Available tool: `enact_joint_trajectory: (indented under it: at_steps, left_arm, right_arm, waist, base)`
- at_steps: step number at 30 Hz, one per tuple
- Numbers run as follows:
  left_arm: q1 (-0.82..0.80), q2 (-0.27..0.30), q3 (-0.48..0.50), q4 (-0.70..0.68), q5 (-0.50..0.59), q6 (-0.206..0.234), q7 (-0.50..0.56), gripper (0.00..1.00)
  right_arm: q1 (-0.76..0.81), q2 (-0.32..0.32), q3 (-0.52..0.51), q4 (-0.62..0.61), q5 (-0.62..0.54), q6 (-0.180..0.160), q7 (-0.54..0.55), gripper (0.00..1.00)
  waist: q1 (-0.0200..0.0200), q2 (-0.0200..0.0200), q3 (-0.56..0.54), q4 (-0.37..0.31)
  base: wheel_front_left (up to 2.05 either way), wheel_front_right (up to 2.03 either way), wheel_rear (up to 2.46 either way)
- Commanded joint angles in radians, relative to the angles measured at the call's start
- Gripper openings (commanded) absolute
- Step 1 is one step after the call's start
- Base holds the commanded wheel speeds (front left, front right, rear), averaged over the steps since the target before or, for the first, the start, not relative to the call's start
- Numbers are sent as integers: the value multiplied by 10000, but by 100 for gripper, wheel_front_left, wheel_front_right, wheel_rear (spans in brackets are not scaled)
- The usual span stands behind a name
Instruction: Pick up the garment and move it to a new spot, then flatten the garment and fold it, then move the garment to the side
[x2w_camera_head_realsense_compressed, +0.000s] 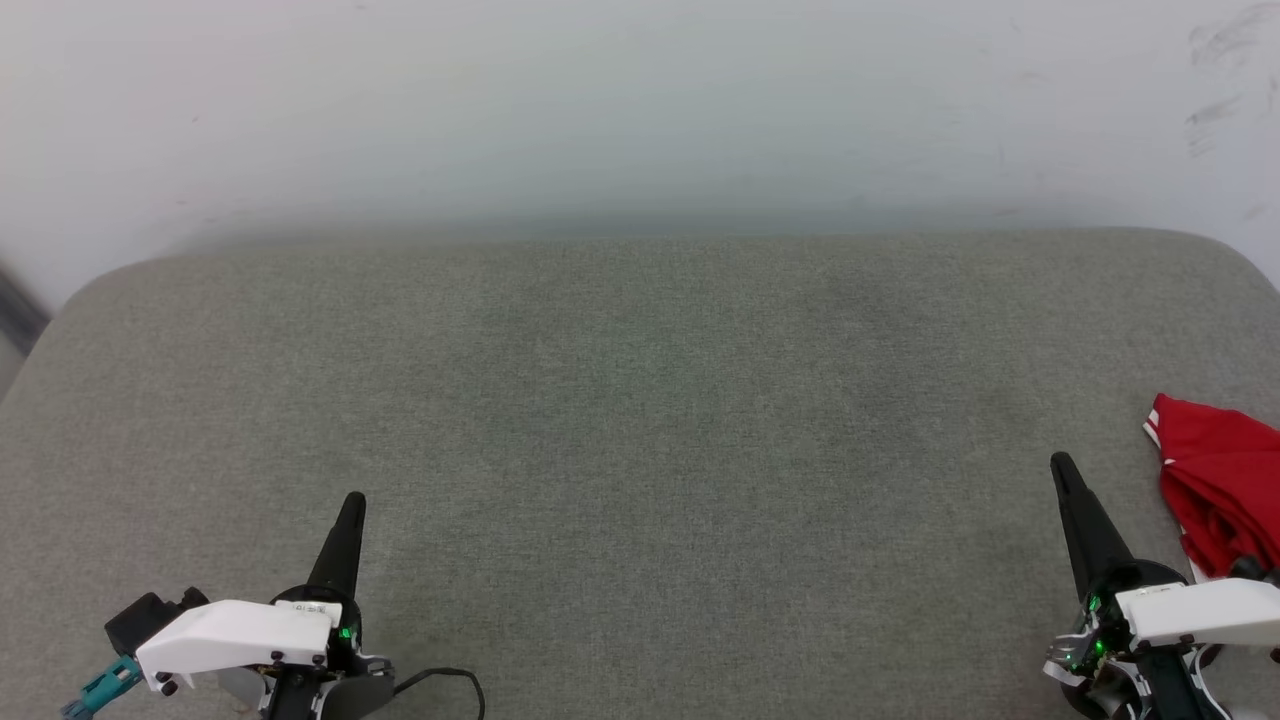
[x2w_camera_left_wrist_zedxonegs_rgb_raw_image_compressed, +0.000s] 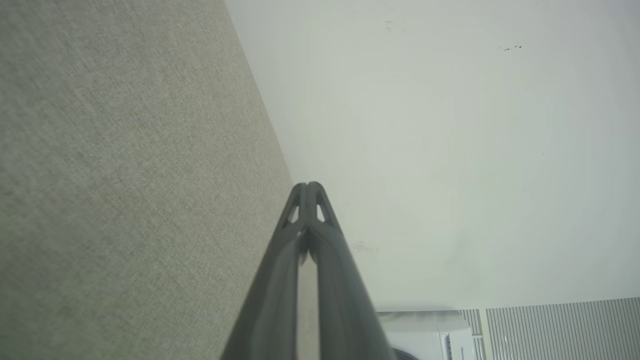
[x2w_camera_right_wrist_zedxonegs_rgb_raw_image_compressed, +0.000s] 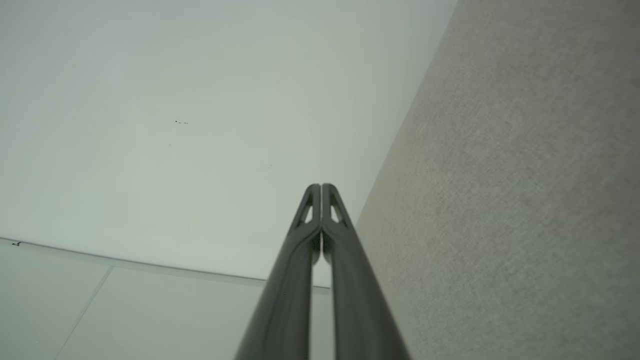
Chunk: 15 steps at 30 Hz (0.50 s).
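Nearest, by the cushion's (x2w_camera_head_realsense_compressed: 640, 400) near-left corner, the left gripper (x2w_camera_head_realsense_compressed: 351, 503) has its fingers pressed together, holding nothing. Toward the near-right corner, the right gripper (x2w_camera_head_realsense_compressed: 1062, 468) is likewise closed and empty. Just beside it, at the right edge, the red garment (x2w_camera_head_realsense_compressed: 1215, 480) lies, seemingly bunched.

Garment (x2w_camera_head_realsense_compressed: 1215, 470) near cushion (x2w_camera_head_realsense_compressed: 640, 450) right edge: cut off by head view's right side, lower part hidden behind right arm's white housing (x2w_camera_head_realsense_compressed: 1195, 610). White appliance (x2w_camera_left_wrist_zedxonegs_rgb_raw_image_compressed: 430, 332) cropped at left wrist view's bottom, label too small.
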<state>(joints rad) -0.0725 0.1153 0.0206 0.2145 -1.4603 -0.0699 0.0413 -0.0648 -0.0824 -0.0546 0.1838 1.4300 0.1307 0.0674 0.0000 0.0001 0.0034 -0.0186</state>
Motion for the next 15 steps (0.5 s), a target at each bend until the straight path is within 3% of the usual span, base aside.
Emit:
enact_joint_trajectory:
  at_steps: [1, 15]
  left_arm:
    - [-235, -47, 119, 12, -205, -120, 78, 0]
    - [-324, -303, 468, 182, -1030, -404, 349, 0]
  right_arm:
    - [-243, -10, -33, 33, 257, 1, 23, 0]
    - [-369, 26, -133, 360, 1315, 1, 115, 0]
  waist:
    - [0, -1, 0, 11]
    - [0, -1, -1, 101]
  base:
    - [0, 0, 0]
    - [0, 0, 0]
